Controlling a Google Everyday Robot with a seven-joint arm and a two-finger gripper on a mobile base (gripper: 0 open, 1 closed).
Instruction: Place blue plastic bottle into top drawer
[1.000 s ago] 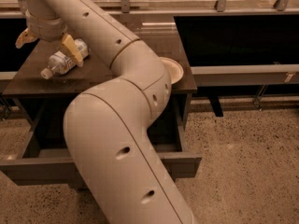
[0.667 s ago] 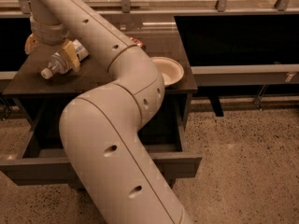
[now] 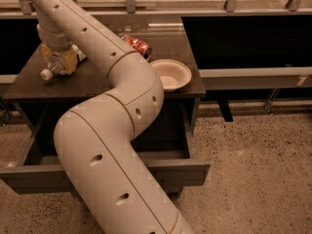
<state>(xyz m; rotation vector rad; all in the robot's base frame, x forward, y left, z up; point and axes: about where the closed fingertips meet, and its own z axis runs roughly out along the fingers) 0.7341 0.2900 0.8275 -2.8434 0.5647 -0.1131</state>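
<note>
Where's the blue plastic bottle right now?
Camera view, far left of the cabinet top: the blue plastic bottle is under the gripper, left of the red can.

Dim amber light; hand (image 3: pixel 57 63) low over cabinet (image 3: pixel 84 80)

My arm (image 3: pixel 117 155): cream-white matte shell made of thick round tubular links. The link nearest the camera is fattest, and the links get slimmer toward the wrist. They meet at rounded, bulging joints. Thin dark seam lines ring the shell at the joints, and the lower seams show a faint tan edge. Small dark oval holes are recessed along each link, spaced in a line. The wrist is a short stepped cream collar. My end effector (image 3: pixel 59 62): yellowish below that collar, located over the left part of the bench (image 3: pixel 29 79).
</note>
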